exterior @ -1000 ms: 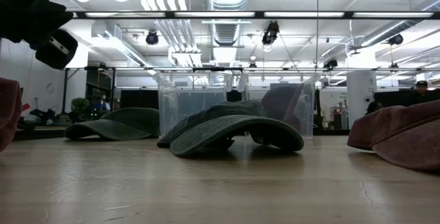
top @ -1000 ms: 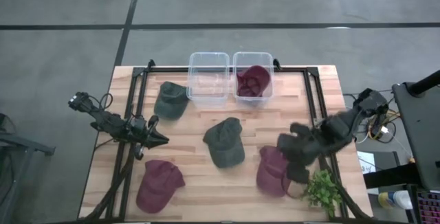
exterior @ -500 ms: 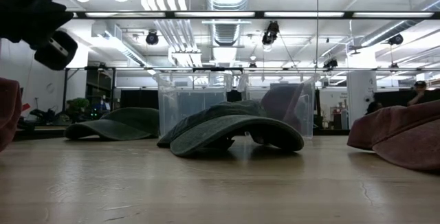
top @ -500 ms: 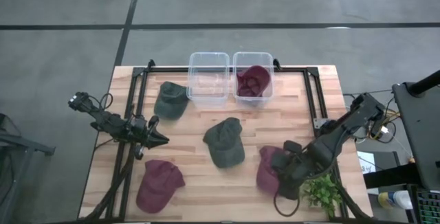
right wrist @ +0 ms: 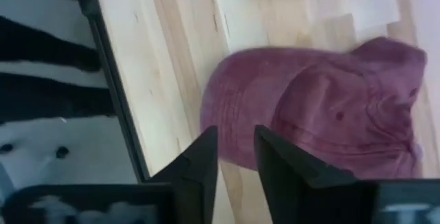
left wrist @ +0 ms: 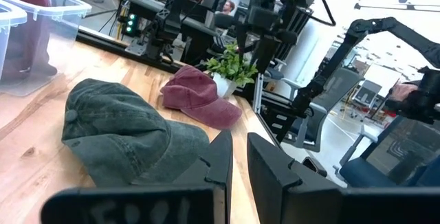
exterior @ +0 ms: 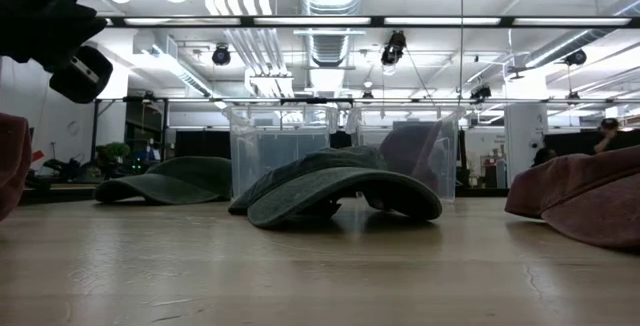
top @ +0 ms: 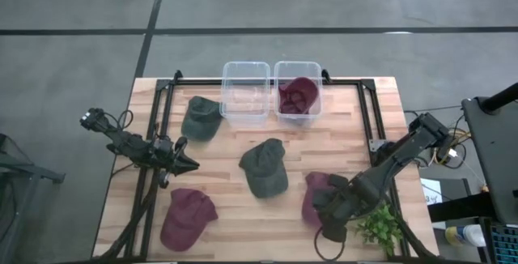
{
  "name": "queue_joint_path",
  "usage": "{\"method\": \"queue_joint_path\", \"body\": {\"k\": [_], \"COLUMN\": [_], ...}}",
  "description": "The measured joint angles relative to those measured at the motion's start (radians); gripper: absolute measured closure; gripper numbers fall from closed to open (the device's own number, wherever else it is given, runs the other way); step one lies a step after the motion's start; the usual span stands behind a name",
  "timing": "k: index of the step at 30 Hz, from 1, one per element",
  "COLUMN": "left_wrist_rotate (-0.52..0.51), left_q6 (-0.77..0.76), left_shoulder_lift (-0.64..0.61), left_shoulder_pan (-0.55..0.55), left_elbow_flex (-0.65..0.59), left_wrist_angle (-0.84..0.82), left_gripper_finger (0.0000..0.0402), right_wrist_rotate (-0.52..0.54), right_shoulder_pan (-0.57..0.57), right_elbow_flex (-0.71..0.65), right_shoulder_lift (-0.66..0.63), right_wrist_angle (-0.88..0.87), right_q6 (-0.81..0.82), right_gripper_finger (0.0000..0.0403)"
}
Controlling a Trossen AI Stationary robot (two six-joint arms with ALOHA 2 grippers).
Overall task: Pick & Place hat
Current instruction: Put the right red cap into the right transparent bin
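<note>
In the high view the right arm (top: 380, 175) hides part of the maroon hat (top: 312, 198) beneath it.
</note>
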Motion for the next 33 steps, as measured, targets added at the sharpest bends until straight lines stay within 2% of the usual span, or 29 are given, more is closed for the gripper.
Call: {"method": "queue_joint_path", "body": {"k": [7, 12, 24, 33], "left_wrist_rotate": [0.0, 0.003, 0.004, 0.004], "left_q6": [-0.001, -0.006, -0.006, -0.005], "left_shoulder_lift": [0.0, 0.001, 0.002, 0.002], "left_shoulder_pan": [0.0, 0.0, 0.0, 0.0], "left_elbow_flex": [0.0, 0.0, 0.001, 0.002], "left_wrist_angle": [0.0, 0.0, 0.0, -0.003], "left_gripper_finger": [0.0362, 0.0362, 0.0362, 0.0362], "right_wrist_rotate": [-0.045, -0.069, -0.13, -0.133], "right_shoulder_pan": [-0.004, -0.005, -0.005, -0.005], "right_elbow_flex": [-0.002, -0.018, -0.129, -0.161], "right_shoulder_lift": [0.064, 0.068, 0.056, 0.056], "right_wrist_angle": [-0.101, -0.13, -0.086, -0.084], "right_q6": [-0.007, -0.021, -0.061, -0.261], "right_gripper_finger": [0.0233, 0.0202, 0.0192, 0.019]}}
